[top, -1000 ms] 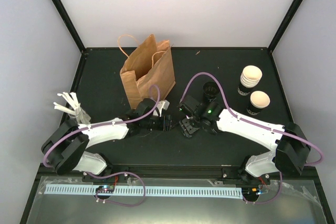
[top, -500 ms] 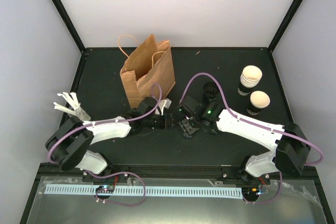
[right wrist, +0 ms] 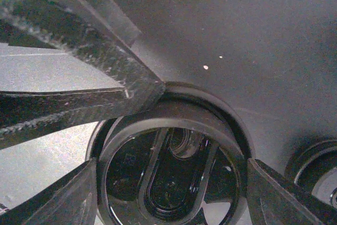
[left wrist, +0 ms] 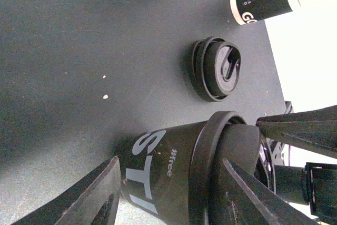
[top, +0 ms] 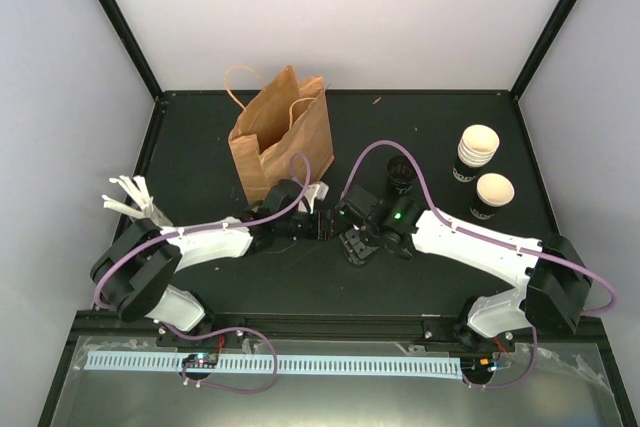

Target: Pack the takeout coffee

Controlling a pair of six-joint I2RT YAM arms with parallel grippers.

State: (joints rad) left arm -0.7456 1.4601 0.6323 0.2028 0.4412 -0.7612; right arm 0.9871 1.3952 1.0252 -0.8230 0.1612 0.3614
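1. Right jaws: I have them lowered from above over the lid (right wrist: pixel 171 177), one finger on each side of its rim. I judge them closed on the lid, which sits on the mouth of the cup (left wrist: pixel 163 167).

2. Left jaws: wide open and holding nothing. They face the cup from its left, stacked one over the other, the lower one near the desk (top: pixel 430 117). In the right wrist view the upper one meets the lid's rim. I cannot tell whether either one touches the cup's wall.

3. Cup: it stands upright at the middle of the desk, between my two wrists, base down and lidded mouth up. Its long axis is vertical. The left wrist camera is rolled, so there the axis runs across the view, base left and lid right.

4. Governing relation: my left jaws open along the cup's axis, not across it. My judgement is that the left wrist must roll a quarter turn before it can grip the wall.

5. A spare lid (left wrist: pixel 217 69) lies flat just beyond the cup.

6. The paper bag (top: pixel 282 137) stands farther back and to the left, mouth up. My left arm is the nearer one to it.
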